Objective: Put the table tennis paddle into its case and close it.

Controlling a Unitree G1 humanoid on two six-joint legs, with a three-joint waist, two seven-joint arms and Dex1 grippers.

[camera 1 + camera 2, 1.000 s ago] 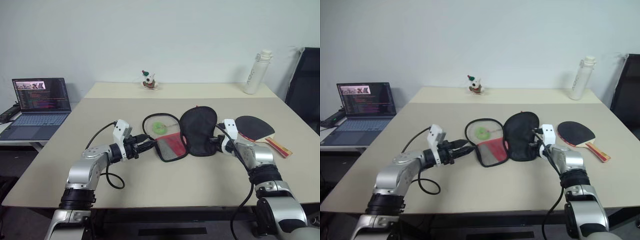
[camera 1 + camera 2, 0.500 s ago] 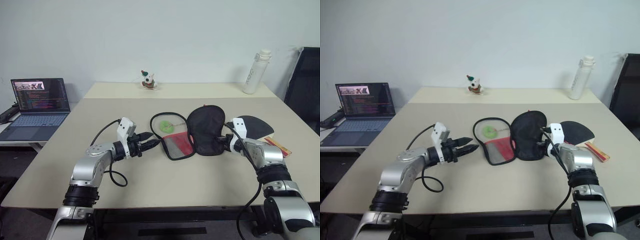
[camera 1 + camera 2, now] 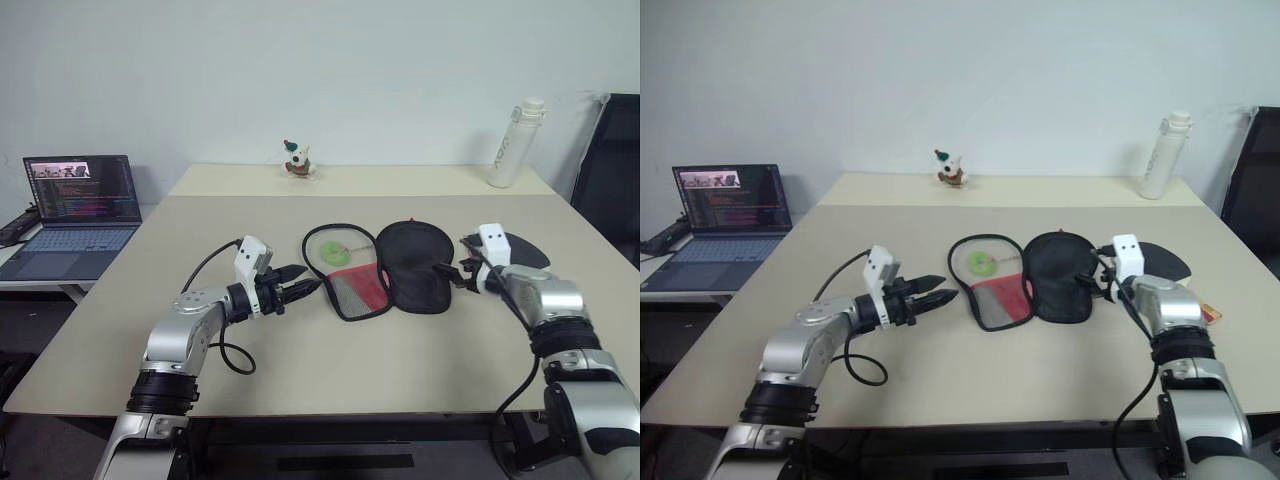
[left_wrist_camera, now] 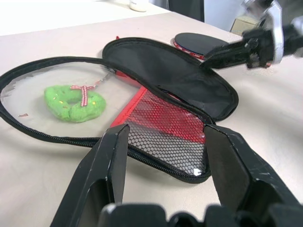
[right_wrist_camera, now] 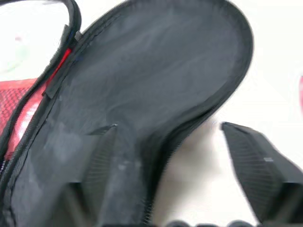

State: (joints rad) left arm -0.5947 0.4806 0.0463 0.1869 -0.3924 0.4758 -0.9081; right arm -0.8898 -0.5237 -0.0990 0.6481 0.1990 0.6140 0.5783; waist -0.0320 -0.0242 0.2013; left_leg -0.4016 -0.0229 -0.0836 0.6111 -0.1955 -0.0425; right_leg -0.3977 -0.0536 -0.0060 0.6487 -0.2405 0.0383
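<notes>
The case (image 3: 412, 272) lies unzipped and spread open on the table (image 3: 300, 370). Its black flap is on the right, its red mesh half (image 3: 356, 290) and the green tag (image 3: 328, 254) on the left. My right gripper (image 3: 450, 270) is open at the flap's right edge; in the right wrist view the flap's rim (image 5: 189, 123) lies between its spread fingers (image 5: 248, 153). Just behind that hand, the table tennis paddle (image 3: 528, 250) rests black face up, partly hidden. My left gripper (image 3: 305, 288) is open and empty, level, pointing at the mesh half (image 4: 165, 127) from the left.
An open laptop (image 3: 80, 200) stands on a side desk at the left. A small toy figure (image 3: 296, 160) and a white bottle (image 3: 515, 145) stand at the table's far edge. A black chair (image 3: 612, 170) is at the right.
My right gripper was shut on the black flap and drew the case to the right. It has now opened and moved right, and the flap has dropped flatter. The left gripper barely moved.
</notes>
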